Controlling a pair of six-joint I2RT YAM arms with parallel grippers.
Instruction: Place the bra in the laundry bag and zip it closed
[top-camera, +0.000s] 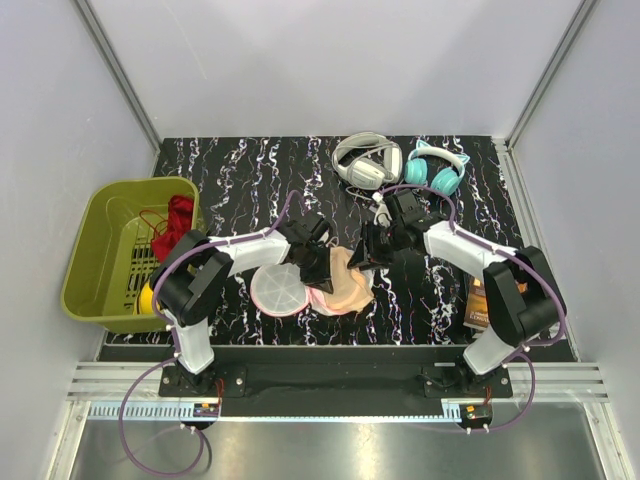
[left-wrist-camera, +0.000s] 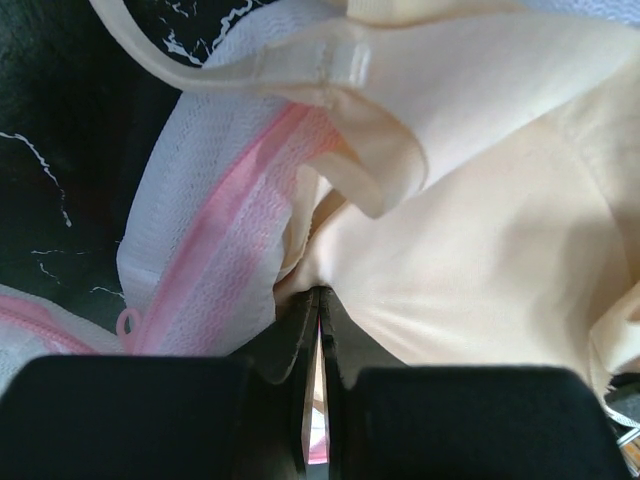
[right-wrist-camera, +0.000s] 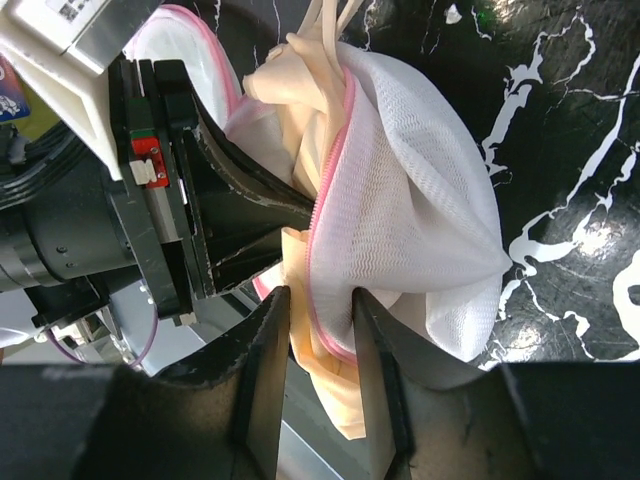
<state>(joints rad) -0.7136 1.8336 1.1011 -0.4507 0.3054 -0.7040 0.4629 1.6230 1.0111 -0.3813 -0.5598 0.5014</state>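
Marbled bench (top-camera: 250, 170): bra (top-camera: 345, 288) partly in bag (top-camera: 277, 290), left claw (left-wrist-camera: 312, 300) pinching bra, right claw (right-wrist-camera: 320, 296) astride the zip edge, grip unclear; red garment (top-camera: 180, 215) in basket (top-camera: 85, 270).

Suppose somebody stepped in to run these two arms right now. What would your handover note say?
Left gripper: shut, pinching the bra fabric, with the laundry bag's rim alongside.
Right gripper: jaws stand either side of the bag's pink zip edge; unclear whether they grip it yet.
Done: bra partly tucked into the open bag.
Left to do: push in the fabric and straps hanging out, then zip the bag shut.
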